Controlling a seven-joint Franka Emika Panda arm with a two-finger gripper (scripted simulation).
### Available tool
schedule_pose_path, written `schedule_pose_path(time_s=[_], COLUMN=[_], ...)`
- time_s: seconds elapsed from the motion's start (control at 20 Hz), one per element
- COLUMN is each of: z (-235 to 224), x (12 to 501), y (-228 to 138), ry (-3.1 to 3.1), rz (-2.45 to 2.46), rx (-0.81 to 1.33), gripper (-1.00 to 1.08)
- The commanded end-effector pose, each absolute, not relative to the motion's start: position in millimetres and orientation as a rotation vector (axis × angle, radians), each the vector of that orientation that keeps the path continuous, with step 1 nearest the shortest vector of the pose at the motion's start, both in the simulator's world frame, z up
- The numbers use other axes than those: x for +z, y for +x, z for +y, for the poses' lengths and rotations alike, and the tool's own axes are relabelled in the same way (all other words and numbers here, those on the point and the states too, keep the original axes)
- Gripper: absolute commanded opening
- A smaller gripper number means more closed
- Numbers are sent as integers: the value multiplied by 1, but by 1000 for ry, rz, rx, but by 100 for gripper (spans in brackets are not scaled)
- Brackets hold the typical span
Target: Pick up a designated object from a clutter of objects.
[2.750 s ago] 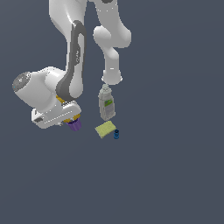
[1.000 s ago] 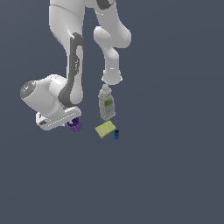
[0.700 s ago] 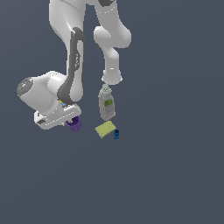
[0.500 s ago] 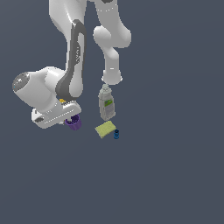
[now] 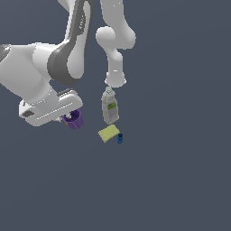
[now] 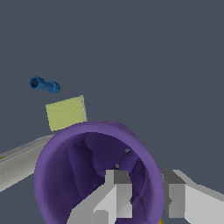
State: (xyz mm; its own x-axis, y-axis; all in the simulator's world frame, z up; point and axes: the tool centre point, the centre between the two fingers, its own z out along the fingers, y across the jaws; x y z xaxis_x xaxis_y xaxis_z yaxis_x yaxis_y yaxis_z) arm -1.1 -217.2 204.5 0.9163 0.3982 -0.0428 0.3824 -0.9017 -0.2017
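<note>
Pad [image 5: 108, 133], bottle [image 5: 109, 106] near; yellow object right by the cup, blue one beyond the pad.

A flat, dark slate-grey ground [image 5: 180, 180] fills both views. It is plain and evenly lit. No walls show.

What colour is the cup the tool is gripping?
Purple, inside and out; the cup shows best in the wrist view.

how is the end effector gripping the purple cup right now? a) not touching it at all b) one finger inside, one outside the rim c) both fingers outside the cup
b: in the wrist view one finger sits inside the small round purple cup and the other outside its wall, so the end effector pinches the rim.
</note>
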Motion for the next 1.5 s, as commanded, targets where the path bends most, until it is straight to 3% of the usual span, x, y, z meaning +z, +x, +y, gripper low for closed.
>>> schedule_pose_path(time_s=[0.0, 0.75, 1.45], z=[-211, -180, -167], x=[233, 373, 437], y=[7, 53, 77], ry=[-2889, -2888, -2887], rz=[-594, -595, -596], rx=[122, 121, 120], gripper=[-100, -100, -100])
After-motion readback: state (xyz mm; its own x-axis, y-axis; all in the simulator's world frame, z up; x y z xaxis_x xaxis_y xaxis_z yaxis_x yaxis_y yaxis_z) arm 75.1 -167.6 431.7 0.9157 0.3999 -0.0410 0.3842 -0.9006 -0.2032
